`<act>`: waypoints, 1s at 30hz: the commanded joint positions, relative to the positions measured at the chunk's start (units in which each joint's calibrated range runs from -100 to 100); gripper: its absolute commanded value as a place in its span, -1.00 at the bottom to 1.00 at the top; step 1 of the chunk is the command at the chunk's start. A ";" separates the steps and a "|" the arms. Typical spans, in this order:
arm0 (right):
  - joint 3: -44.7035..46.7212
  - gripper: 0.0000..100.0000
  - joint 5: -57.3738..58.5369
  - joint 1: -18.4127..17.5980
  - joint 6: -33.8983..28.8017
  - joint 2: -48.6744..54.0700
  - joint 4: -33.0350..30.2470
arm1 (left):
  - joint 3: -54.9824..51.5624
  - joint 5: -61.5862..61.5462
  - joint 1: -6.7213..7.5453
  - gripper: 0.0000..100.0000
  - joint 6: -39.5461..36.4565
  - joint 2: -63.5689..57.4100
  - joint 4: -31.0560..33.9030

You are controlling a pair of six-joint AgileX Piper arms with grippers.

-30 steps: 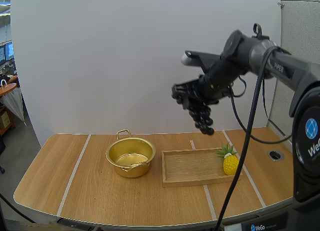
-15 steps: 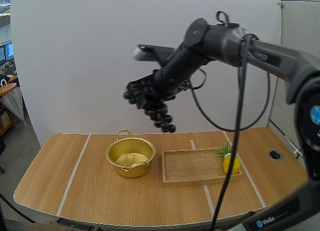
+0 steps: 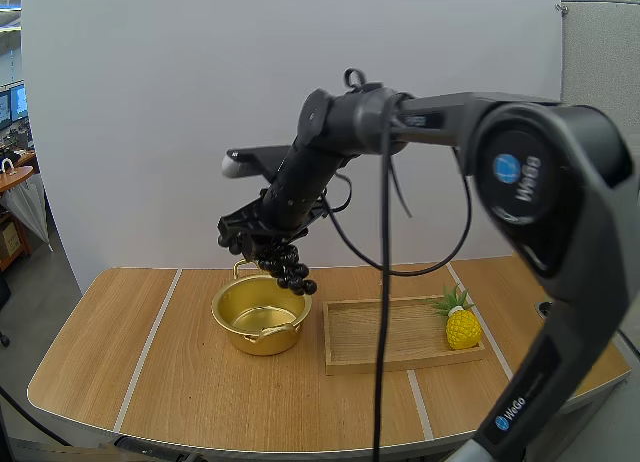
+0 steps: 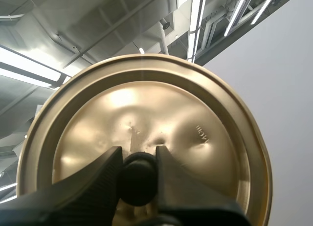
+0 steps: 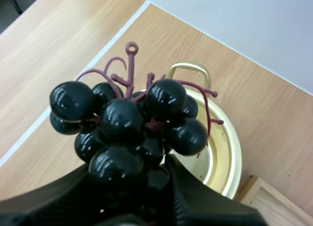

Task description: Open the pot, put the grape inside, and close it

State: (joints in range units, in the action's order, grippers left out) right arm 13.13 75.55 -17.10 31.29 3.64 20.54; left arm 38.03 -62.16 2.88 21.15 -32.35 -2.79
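L hand [image 4: 138, 160] pinches lid [image 4: 195, 133] by its knob [image 4: 138, 179]. Open pot [image 3: 262, 342] sits mid-table [image 3: 100, 352], nearer far edge. R hand [image 3: 258, 244] pinches grapes [image 3: 292, 272] just above pot. Tray [image 3: 390, 334] beside pot holds pineapple [image 3: 461, 328].

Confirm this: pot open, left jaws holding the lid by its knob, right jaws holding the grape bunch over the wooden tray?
Wrong on one point: the grape bunch hangs over the open pot, beside the wooden tray, not over the tray, as the high view shows. The rest stands.
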 commanded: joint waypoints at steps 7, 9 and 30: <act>-4.47 -1.00 -5.38 0.00 -0.02 -9.73 -0.70 | 0.43 2.94 0.14 -1.00 -0.57 -0.18 0.39; -4.47 -1.00 -7.10 -0.09 0.07 -11.03 -0.70 | 0.43 2.94 0.14 -1.00 -0.57 -0.18 0.39; -4.47 -1.00 -11.85 -1.16 0.07 -22.10 -1.10 | 0.43 2.94 0.14 -1.00 -0.57 -0.18 0.39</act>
State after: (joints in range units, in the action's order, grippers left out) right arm 9.16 66.05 -17.59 31.12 -14.04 20.04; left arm 38.03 -62.16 2.88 21.15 -32.35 -2.79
